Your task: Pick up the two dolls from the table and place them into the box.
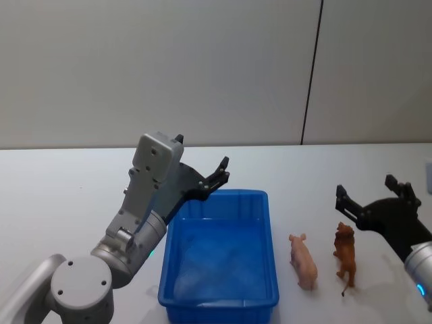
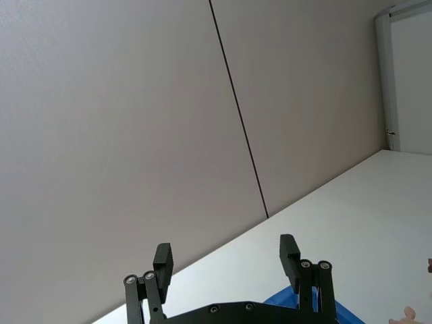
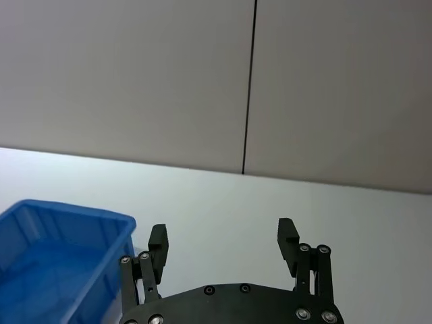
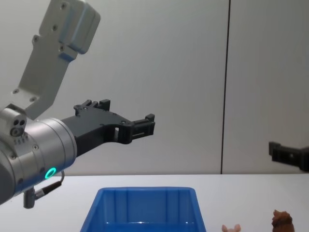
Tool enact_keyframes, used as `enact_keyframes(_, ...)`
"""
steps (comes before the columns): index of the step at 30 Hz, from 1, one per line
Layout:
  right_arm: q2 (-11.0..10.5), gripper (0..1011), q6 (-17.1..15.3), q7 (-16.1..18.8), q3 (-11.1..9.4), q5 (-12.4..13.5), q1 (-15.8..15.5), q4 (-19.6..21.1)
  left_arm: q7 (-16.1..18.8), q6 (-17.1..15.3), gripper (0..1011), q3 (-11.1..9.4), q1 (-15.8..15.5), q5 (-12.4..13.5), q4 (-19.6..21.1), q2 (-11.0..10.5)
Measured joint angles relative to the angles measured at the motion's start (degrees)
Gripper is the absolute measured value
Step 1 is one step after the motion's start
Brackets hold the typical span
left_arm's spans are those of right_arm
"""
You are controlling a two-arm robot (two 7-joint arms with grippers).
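A blue box [image 1: 217, 301] sits on the white table [image 1: 61, 196], right in front of the robot. The two dolls are on the table too, outside the box, on its right side. The pink doll [image 1: 304, 262] looks like a little pig and is just beside the box wall, but not touching it. The brown doll [image 1: 345, 253] is a bit more to the right, close to the pink one, with a small gap between them. In the chest view only the tops of both dolls peek up at the bottom edge, right of the box. The left hand [image 2: 226, 251] is held up in the air over the far left corner of the box. Its two black fingers [image 2: 163, 255] are spread wide apart and there is nothing between them. In the chest view it is high above the box and points to the right. The right hand [image 1: 366, 189] is on the right side, up in the air, just behind and to the right of the brown doll. It does not touch the doll. Its fingers [image 3: 287, 231] are also spread wide, and it holds nothing. Behind the table is a plain grey wall [image 1: 202, 67] with one thin dark line running down it.
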State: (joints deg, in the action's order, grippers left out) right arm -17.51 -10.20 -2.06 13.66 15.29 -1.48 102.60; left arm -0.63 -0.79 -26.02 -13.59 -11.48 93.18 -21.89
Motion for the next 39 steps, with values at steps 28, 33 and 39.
enact_keyframes(28,2.2,1001,-8.8,-5.1,1.0,-0.5,-2.7,-2.6,0.0,0.0,1001,0.0,0.0,0.0,0.0,0.0)
enact_keyframes(33,2.8,1001,-9.1,-4.9,1.2,-0.6,-2.6,-4.5,0.0,0.0,1001,0.0,0.0,0.0,0.0,0.0)
enact_keyframes(39,3.5,1001,-9.2,-4.3,1.3,-0.8,-2.1,-6.8,0.0,0.0,1001,0.0,0.0,0.0,0.0,0.0)
